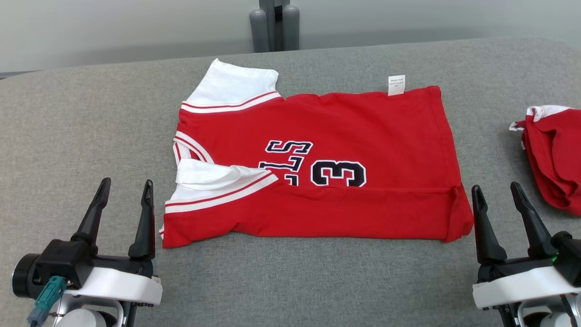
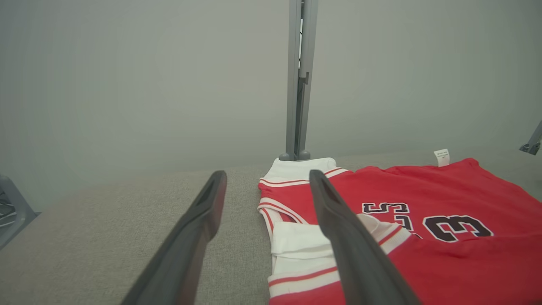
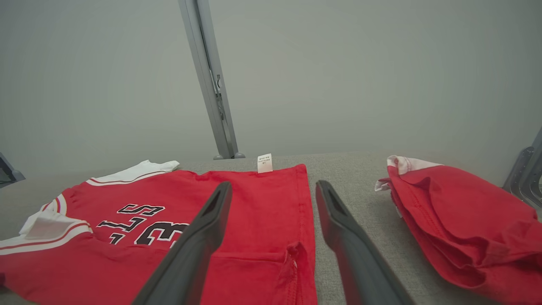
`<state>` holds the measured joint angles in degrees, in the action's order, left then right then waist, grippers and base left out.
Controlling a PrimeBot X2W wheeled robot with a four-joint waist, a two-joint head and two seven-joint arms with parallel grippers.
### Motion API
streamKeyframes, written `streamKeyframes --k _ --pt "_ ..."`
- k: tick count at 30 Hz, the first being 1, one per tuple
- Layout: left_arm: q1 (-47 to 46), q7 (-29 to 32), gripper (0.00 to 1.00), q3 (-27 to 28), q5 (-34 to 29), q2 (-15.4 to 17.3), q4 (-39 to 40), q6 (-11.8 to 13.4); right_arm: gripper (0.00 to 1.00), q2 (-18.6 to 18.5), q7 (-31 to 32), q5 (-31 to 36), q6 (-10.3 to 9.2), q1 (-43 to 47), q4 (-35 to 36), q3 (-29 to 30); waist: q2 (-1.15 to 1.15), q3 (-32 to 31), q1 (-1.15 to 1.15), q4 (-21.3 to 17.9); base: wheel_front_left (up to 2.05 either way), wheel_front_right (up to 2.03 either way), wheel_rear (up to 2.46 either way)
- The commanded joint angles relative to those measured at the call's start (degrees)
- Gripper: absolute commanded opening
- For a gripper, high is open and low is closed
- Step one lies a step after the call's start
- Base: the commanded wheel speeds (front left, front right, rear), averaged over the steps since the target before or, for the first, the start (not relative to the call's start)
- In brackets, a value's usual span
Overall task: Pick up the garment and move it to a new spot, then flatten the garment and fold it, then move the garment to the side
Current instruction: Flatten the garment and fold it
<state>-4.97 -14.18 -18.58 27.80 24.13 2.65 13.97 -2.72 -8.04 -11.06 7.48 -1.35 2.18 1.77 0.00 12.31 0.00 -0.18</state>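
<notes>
The red jersey (image 1: 345,136) with white-trimmed sleeves lies in the middle of the grey cloth-covered table (image 1: 290,281), its near long edge already folded over. The left gripper (image 1: 126,183) and right gripper (image 1: 495,187) hover empty with dark fingers spread apart, one by each near corner, likely poised for the next fold.

Premises read as a robotics lab or test bay. The work surface is a broad table (image 1: 317,281) covered in plain grey fabric. At 12 o'clock a grey metal post (image 1: 274,22) rises on two rounded feet against a plain grey-green wall (image 1: 113,27). A metal frame bracket (image 3: 527,169) stands beyond the 3 o'clock edge. Furnishings are industrial and undecorated throughout.
</notes>
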Motion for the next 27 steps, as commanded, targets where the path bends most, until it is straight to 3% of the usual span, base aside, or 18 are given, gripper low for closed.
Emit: streamKeyframes --k 1,18,27 --pt "-0.71 -0.45 1.00 0.20 0.31 -0.19 -0.67 -0.77 1.00 -0.34 -0.25 -0.27 0.03 0.64 -0.33 0.31 0.00 -0.45 0.00 0.04 0.00 0.00 0.00" --pt "-3.26 0.91 1.00 -1.76 -0.27 -0.30 -5.19 -4.52 1.00 -0.33 0.83 -0.01 0.03 -0.53 -1.01 0.45 0.00 0.02 0.00 0.09 0.00 0.00 0.00" --pt "-5.59 7.94 1.00 -4.40 3.16 -0.56 -11.16 -8.60 1.00 -0.33 1.72 1.38 0.03 -4.12 -10.35 -0.17 0.00 3.92 0.00 -0.89 0.00 0.00 0.00"
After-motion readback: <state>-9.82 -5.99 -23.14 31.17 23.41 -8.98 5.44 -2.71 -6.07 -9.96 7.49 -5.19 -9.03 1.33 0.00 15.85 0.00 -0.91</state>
